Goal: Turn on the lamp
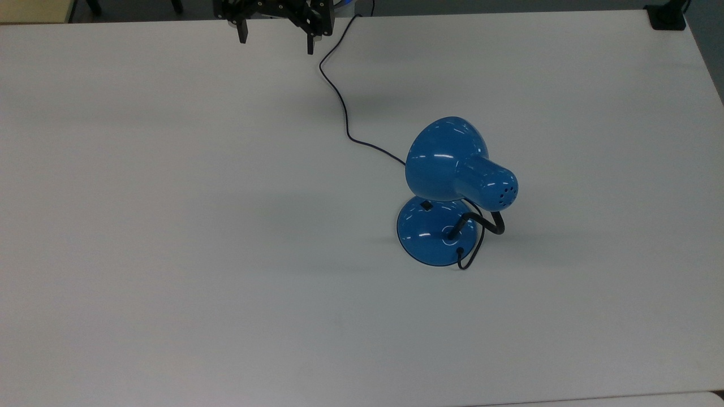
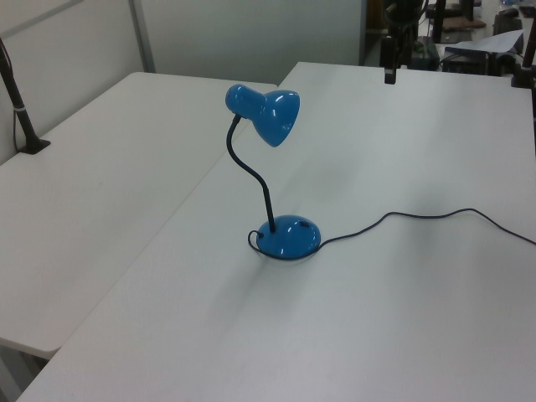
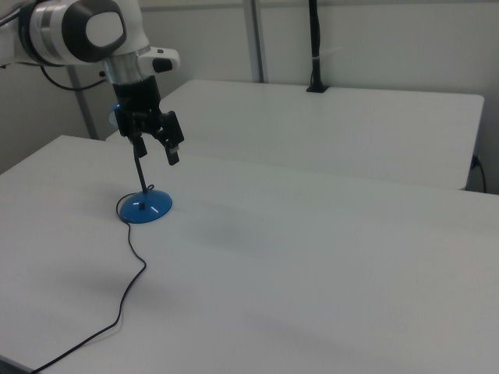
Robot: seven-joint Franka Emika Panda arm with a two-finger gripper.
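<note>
The lamp (image 1: 452,169) is glossy blue and stands right of centre on the white table (image 1: 169,226). Its bell shade (image 1: 441,158) leans over the round base (image 1: 432,234) on a black gooseneck (image 1: 492,223). A small black switch (image 1: 427,206) sits on the base under the shade's rim. No glow shows from the shade (image 2: 272,113). My gripper (image 1: 276,38) hangs open and empty over the table's far edge, well apart from the lamp. In the right view the gripper (image 3: 157,149) is above the base (image 3: 146,209) and covers most of the shade.
The lamp's black cord (image 1: 339,96) snakes from the base to the far edge, passing near the gripper. A second white table (image 2: 84,167) adjoins this one. A black post with a clamp (image 3: 316,47) stands on it, and another clamp (image 1: 667,17) is in the top view's far right corner.
</note>
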